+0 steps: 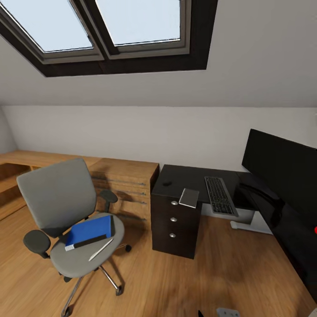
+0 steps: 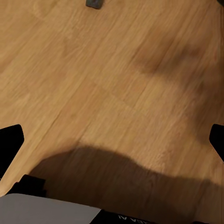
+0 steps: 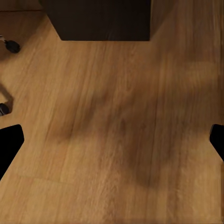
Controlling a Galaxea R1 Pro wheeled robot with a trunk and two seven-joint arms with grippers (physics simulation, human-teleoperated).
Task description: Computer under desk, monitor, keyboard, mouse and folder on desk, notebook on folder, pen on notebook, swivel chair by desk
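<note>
The grey swivel chair (image 1: 59, 198) stands on the floor left of the black desk (image 1: 185, 176), a short gap apart. On its seat lie the blue folder (image 1: 90, 230) and the pale pen (image 1: 100, 249) in front of it. The desk top carries the small black mouse (image 1: 167, 183), a small grey-black rectangle that looks like the notebook (image 1: 189, 197), the keyboard (image 1: 220, 195) and the monitor (image 1: 281, 171) at the right. My left gripper (image 2: 114, 140) and right gripper (image 3: 114, 140) are both open over bare floor, holding nothing.
A light wooden dresser (image 1: 125, 178) runs along the wall behind the chair. The desk's drawer unit (image 1: 174, 226) reaches the floor, and its base (image 3: 102, 18) and two chair castors (image 3: 11, 45) appear in the right wrist view. Wooden floor lies between me and the desk.
</note>
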